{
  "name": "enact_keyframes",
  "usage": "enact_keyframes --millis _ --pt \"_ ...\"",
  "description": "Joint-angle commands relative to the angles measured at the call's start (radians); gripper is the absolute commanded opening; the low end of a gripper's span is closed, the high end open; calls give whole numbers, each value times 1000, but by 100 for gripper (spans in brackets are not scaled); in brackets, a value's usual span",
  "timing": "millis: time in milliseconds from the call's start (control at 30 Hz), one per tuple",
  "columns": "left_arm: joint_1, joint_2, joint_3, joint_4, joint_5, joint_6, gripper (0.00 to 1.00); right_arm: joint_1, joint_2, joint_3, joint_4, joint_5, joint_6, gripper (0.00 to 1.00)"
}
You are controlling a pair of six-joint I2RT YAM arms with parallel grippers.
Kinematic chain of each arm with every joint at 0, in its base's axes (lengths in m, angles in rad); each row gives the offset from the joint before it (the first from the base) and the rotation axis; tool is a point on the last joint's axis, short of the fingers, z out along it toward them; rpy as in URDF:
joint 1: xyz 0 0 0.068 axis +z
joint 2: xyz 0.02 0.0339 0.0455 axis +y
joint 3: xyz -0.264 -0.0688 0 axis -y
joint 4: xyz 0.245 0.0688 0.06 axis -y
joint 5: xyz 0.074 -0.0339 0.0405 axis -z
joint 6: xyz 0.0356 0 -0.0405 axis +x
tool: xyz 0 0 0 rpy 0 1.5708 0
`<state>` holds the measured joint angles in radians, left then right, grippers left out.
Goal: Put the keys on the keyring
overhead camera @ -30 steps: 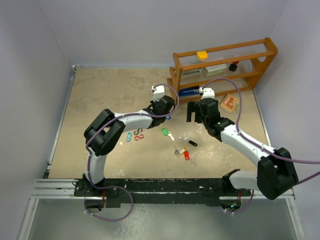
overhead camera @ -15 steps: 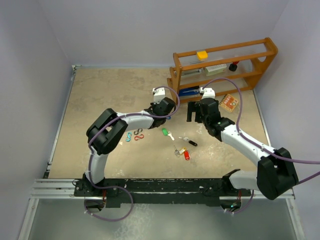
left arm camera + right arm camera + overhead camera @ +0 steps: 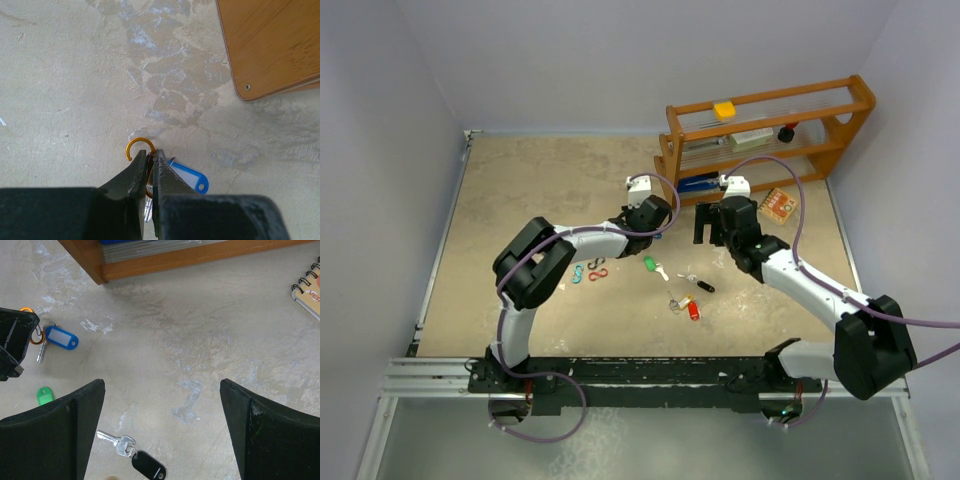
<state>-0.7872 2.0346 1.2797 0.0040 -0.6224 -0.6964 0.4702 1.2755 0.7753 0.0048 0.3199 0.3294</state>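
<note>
My left gripper is shut on an orange hook-shaped keyring, low over the table by the rack's foot. A blue-tagged key hangs from that ring beside the jaws, its silver blade showing between my fingers. The ring and blue tag also show in the right wrist view. My right gripper is open and empty, above bare table. A green-tagged key, a black-tagged key and red- and yellow-tagged keys lie loose in mid-table. The black-tagged key lies just below my right jaws.
A wooden rack stands at the back right; its base is close beyond my left gripper. A spiral notebook lies right of my right gripper. Small coloured S-clips lie left of the keys.
My left arm has shifted very slightly, still gripping the ring. The right arm and the loose keys have not moved.
</note>
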Motion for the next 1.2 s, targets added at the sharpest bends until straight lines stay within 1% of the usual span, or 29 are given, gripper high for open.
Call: enact_keyframes --millis 0,533,1167 --pt "-6 -15 39 10 3 2 0 -7 -24 -11 15 -5 10 100" --pt "-7 22 59 1 12 15 0 -8 -13 -6 18 -15 8 100" --pt "-6 29 67 -9 -20 24 0 -13 -13 -8 20 -19 4 100"
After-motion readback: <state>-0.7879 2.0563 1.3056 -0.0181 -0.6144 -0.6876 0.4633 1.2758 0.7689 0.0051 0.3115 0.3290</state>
